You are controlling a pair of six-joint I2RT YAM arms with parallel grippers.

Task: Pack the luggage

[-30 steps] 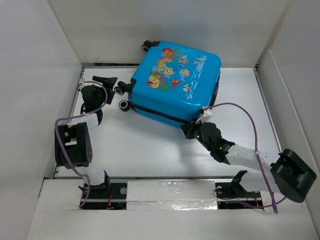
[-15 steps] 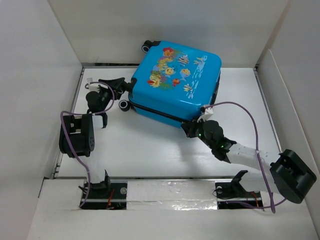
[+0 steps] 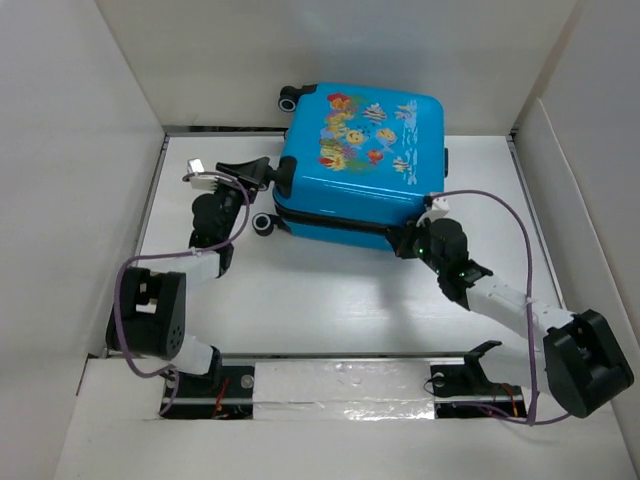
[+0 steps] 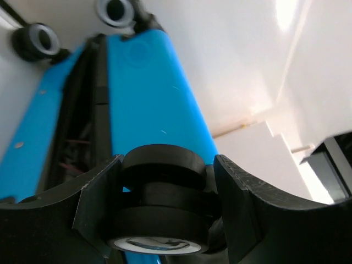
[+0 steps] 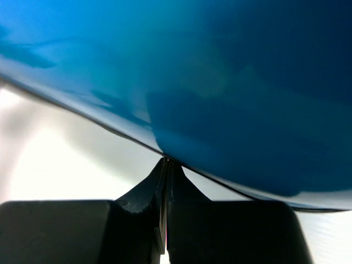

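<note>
The luggage (image 3: 360, 160) lies at the far side of the desk (image 3: 330, 300), now turned squarer to the back wall than a second ago. The left claw (image 3: 268, 170) has reached in and is clamped on a caster wheel (image 4: 162, 170). The right claw (image 3: 405, 240), its fingers together, touches the near right corner.

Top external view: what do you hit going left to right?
In order: left arm's elbow housing → left gripper → luggage → right arm's elbow housing. The right gripper overlaps the luggage, so it is left out.
</note>
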